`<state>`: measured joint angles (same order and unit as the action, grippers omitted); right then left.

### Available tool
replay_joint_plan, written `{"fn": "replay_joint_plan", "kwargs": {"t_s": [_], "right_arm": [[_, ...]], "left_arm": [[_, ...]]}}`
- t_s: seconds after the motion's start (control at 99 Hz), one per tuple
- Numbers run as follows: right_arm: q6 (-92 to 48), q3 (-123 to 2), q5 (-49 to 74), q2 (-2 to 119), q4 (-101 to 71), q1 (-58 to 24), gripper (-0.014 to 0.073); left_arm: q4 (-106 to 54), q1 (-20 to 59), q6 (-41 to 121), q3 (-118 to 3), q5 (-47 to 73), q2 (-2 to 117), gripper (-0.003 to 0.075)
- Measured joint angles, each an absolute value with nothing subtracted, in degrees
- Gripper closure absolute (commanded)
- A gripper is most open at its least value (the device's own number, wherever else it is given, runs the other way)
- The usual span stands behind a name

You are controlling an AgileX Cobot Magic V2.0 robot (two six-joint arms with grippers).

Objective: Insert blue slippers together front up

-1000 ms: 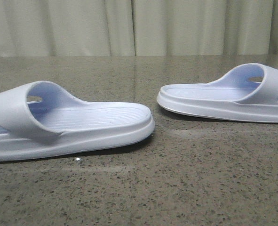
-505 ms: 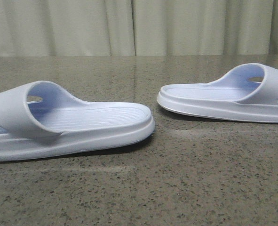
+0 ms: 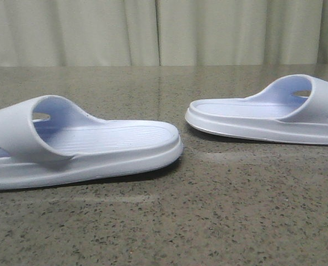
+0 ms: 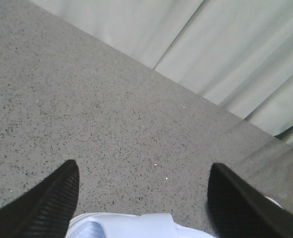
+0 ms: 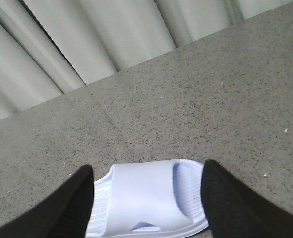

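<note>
On the surface: two blue slippers lie soles down, well apart
Left slipper (image 3: 80,147): nearer the camera, strap at the left, open end pointing right
Right slipper (image 3: 263,113): farther back, strap at the right, open end pointing left
Left hand (image 4: 144,196): fingers spread wide, above the left slipper's strap (image 4: 136,225)
Right hand (image 5: 146,198): fingers apart, straddling the right slipper (image 5: 146,201)
Surface (image 3: 208,210): dark speckled stone
Behind: pale curtain (image 3: 152,30)
</note>
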<state>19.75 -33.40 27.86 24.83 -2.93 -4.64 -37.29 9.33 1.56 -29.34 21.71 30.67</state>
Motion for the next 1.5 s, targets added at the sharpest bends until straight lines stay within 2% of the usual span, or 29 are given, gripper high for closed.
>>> {"fn": "replay_joint_plan", "kwargs": {"t_s": [0.404, 0.737, 1.504], "right_arm": [[19.8, -33.4, 27.8, 24.8, -3.0, -4.6, 0.019], [19.8, -33.4, 27.8, 24.8, -3.0, -4.6, 0.019], [19.8, -33.5, 27.3, 24.8, -3.1, -4.6, 0.019]], "left_arm": [[-41.8, 9.3, -9.1, -20.2, 21.4, 30.7, 0.0225], [-48.3, 9.3, -11.8, -15.8, 19.8, 31.4, 0.0225], [-54.2, 9.3, -12.0, -15.2, 18.9, 41.1, 0.0225]]}}
